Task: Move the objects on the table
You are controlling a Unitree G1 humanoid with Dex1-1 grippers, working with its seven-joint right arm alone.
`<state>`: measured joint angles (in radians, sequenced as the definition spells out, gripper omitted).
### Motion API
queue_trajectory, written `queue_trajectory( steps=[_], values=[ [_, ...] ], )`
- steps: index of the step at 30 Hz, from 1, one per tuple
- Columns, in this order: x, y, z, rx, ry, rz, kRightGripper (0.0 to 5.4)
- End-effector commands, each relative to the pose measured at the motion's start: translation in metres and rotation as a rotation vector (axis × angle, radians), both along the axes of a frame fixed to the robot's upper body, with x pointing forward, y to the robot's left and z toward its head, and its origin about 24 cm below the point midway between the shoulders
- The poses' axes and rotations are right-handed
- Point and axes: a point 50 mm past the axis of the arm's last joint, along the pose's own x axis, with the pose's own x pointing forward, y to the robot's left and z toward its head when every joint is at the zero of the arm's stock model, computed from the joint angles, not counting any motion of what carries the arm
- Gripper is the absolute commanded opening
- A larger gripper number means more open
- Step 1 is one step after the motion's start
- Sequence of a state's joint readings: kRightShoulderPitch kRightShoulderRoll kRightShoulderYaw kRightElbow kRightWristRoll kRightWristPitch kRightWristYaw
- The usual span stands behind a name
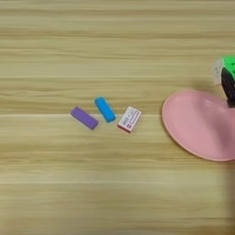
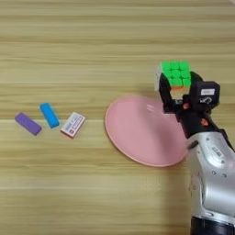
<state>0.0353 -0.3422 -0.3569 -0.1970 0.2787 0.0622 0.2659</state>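
The multicolour puzzle cube [image 2: 176,72], green face up, is at the far right, just beyond the back rim of the round pink plate [image 2: 137,131]. My right gripper [image 2: 179,82] is shut on it, one black finger [image 2: 164,94] on its left side and the other on its right. The cube hangs above the table. The left eye view shows only the cube's edge [image 1: 228,66] and one finger [image 1: 228,87]. Left of the plate lie the white eraser [image 1: 129,119], the blue bar [image 1: 105,109] and the purple bar [image 1: 84,118] in a loose row.
The wood-grain table [image 1: 114,193] fills both views. My silver forearm [image 2: 211,183] comes up from the bottom right corner and covers the plate's right rim.
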Motion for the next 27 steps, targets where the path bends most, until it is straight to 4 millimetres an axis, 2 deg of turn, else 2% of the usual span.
queue_trajectory(
  steps=[1, 6, 15, 27],
  values=[
    [-0.012, 0.006, 0.025, -0.046, -0.053, 0.026, 3.27],
    [-0.019, 0.011, 0.020, -0.025, 0.039, 0.055, 3.27],
    [-0.029, 0.006, -0.008, -0.033, 0.295, 0.069, 3.27],
    [-0.027, 0.012, -0.025, -0.063, 0.408, 0.113, 3.27]
  ],
)
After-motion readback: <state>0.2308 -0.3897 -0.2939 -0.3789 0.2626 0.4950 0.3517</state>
